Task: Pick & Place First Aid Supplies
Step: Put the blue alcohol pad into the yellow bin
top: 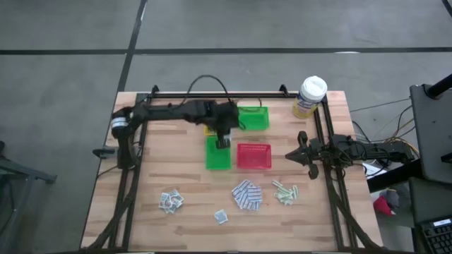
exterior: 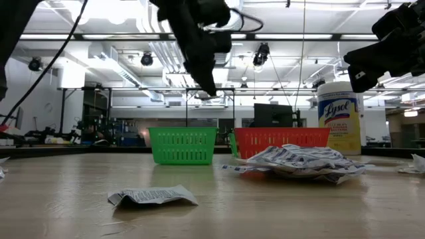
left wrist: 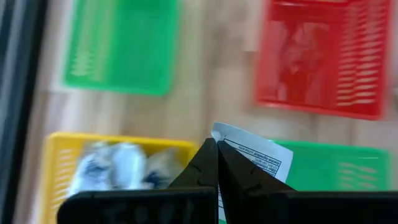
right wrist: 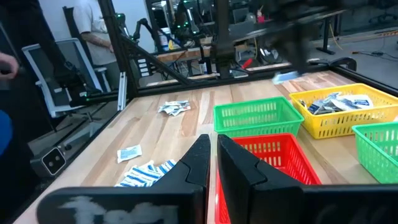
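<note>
Left gripper (top: pixel 223 141) hangs above the trays, fingers pinched on a white printed sachet (left wrist: pixel 252 152) over the near green tray (top: pixel 217 154). Beside it sit the red tray (top: pixel 254 156), a far green tray (top: pixel 254 117), and a yellow tray (left wrist: pixel 68 163) holding packets. Loose sachets (top: pixel 170 201), blue-patterned pads (top: pixel 247 195) and pale green strips (top: pixel 285 192) lie nearer the front. Right gripper (top: pixel 300 154) waits at the table's right edge, fingers nearly together, near the Lysol canister (top: pixel 310 96).

We saw a counter (top: pixel 176 226) of pale, matt wood planks. The green tray (exterior: pixel 182 145) and red tray (exterior: pixel 279 138) were slotted, slightly glossy plastic. The packets (exterior: pixel 302 161) looked like crinkled printed paper, and the canister (exterior: pixel 339 119) wore a glossy label.
</note>
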Tool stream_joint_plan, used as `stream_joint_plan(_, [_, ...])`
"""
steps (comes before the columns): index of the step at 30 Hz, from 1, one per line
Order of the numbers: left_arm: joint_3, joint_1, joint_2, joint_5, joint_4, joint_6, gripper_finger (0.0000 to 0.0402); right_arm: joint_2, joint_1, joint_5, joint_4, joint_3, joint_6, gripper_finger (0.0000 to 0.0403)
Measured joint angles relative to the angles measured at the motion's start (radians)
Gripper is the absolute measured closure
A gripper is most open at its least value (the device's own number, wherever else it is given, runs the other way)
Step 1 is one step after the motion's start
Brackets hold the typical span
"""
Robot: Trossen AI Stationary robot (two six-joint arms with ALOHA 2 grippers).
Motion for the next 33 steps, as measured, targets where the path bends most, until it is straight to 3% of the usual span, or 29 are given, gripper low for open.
stream_joint_plan(8, [-0.001,0.161,0.000,0.022,0.000,0.024,0.0402,0.000,0.000,0.000,0.000,0.000,0.000,0.0374])
stream_joint_plan(13, [-0.001,0.218,0.003,0.037,-0.002,-0.057,0.0401,0.000,0.000,0.000,0.000,0.000,0.000,0.0374])
stream_joint_plan(21, [-0.003,0.239,0.063,0.089,-0.026,-0.166,0.0401,0.000,0.000,0.000,0.000,0.000,0.000,0.0374])
stream_joint_plan(33, [-0.003,0.257,0.142,0.076,-0.011,-0.140,0.0401,0.000,0.000,0.000,0.000,0.000,0.000,0.0374])
